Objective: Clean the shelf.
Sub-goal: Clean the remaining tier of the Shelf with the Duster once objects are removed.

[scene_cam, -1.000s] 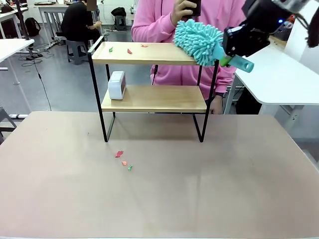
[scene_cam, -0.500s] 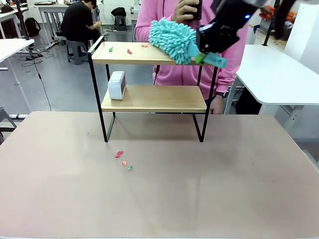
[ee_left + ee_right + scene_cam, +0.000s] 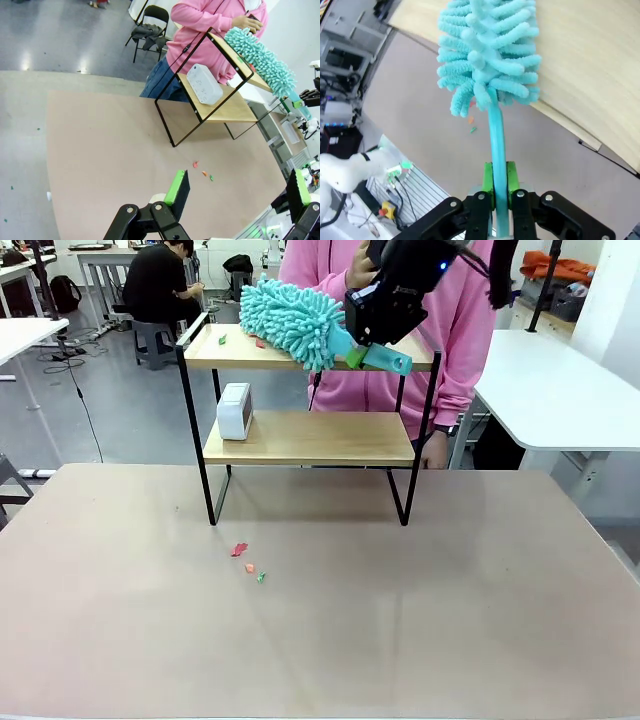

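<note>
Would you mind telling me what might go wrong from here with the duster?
The duster lies on the shelf; a push left could fling the scraps off its end onto the table. The right claw grips only the thin handle; pressing down may twist it. The person's hand is close behind; a wide swing might hit it.

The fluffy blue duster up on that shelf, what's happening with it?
The robot's right gripper is shut on the teal duster by its handle. The fluffy head lies across the top board of the shelf, close to small paper scraps there. More scraps lie on the tan table in front. A small white box sits on the lower board. The left gripper hangs open over the table, holding nothing. A person in a pink top stands behind the shelf.
</note>
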{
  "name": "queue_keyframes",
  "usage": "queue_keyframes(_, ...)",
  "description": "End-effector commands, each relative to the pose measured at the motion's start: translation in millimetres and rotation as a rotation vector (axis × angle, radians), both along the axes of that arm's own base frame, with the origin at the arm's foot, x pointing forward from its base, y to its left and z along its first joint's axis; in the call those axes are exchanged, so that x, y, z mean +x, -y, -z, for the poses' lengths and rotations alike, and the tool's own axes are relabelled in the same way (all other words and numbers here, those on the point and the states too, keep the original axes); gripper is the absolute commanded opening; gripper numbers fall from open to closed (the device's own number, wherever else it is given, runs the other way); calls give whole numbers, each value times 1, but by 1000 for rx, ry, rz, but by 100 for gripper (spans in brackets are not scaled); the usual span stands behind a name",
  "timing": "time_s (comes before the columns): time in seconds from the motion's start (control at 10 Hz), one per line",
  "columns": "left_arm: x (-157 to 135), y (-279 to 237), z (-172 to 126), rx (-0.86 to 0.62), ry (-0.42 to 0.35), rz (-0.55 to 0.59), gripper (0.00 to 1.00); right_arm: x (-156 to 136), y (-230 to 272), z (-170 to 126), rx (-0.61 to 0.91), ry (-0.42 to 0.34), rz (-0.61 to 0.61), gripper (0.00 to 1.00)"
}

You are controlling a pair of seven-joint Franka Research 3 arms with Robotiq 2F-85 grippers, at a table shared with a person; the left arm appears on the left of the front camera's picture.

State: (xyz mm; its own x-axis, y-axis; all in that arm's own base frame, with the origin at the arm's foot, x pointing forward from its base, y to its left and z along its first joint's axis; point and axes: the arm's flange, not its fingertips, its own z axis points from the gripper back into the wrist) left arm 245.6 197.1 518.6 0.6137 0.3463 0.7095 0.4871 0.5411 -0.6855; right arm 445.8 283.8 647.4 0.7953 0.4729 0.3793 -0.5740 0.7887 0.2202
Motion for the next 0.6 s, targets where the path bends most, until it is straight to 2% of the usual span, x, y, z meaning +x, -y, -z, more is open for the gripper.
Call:
queue_keyframes(0.0, 0, 1, -2, -3, 33, 4, 100, 5, 5, -4, 7, -52, -168, 12)
queue_keyframes(0.3, 0, 1, -2, -3, 33, 4, 100, 4, 15, -4, -42, -130, -359, 12)
queue_keyframes(0.5, 0, 1, -2, -3, 33, 4, 100, -9, 36, -7, -30, -194, -500, 12)
